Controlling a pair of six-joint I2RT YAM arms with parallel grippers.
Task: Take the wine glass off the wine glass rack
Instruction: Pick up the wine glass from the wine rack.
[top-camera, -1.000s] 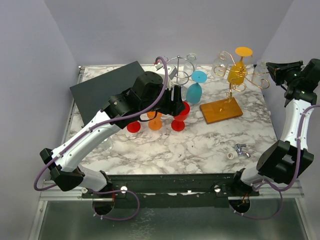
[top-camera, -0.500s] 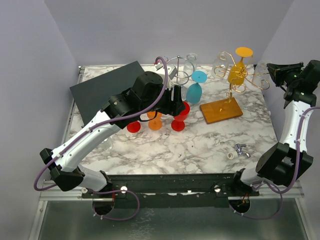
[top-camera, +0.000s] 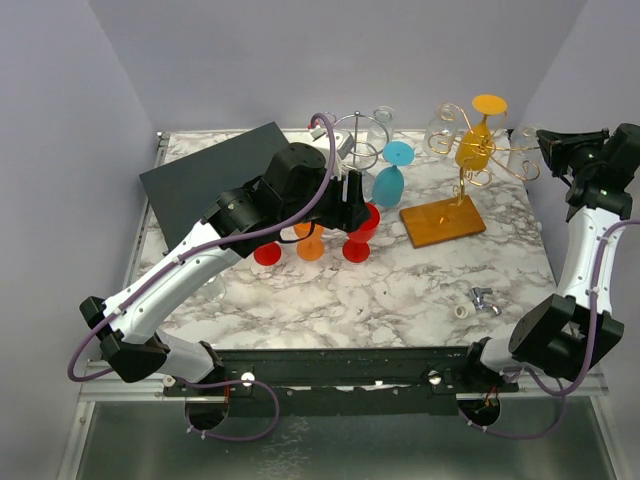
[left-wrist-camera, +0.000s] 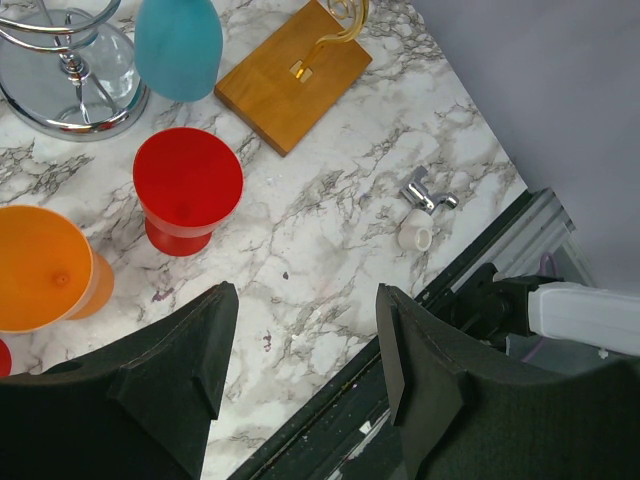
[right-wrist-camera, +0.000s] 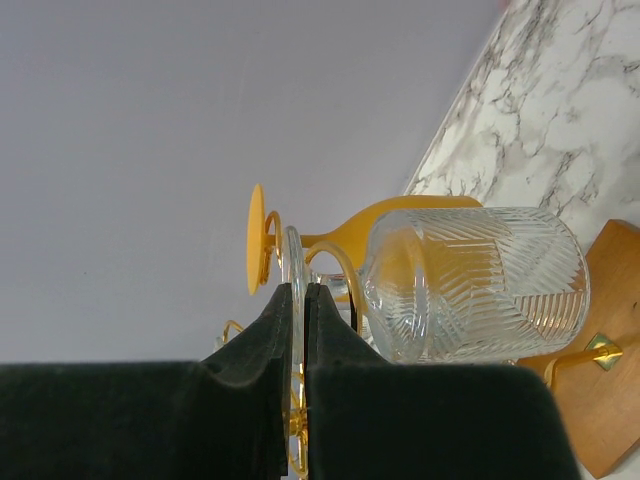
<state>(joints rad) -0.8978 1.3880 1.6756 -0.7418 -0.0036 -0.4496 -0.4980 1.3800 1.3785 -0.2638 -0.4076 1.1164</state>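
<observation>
The gold wire wine glass rack (top-camera: 468, 160) stands on a wooden base (top-camera: 442, 221) at the back right. A yellow wine glass (top-camera: 473, 143) hangs in its middle. A clear ribbed wine glass (top-camera: 522, 146) hangs upside down at its right end, its bowl (right-wrist-camera: 480, 285) large in the right wrist view, its stem still inside a gold loop. My right gripper (top-camera: 546, 146) is shut on this glass's thin clear foot (right-wrist-camera: 296, 262). My left gripper (left-wrist-camera: 305, 340) hangs open and empty over the marble near the red cup (left-wrist-camera: 188, 185).
Red (top-camera: 361, 232) and orange (top-camera: 310, 243) cups and a blue glass (top-camera: 390, 182) stand mid-table, beside a chrome wire stand (top-camera: 356, 145). A dark board (top-camera: 205, 175) lies at the back left. Small metal and white bits (top-camera: 478, 302) lie near the front right edge.
My right gripper has drifted slightly to the right, still pinching the clear glass's foot. The left arm has not moved.
</observation>
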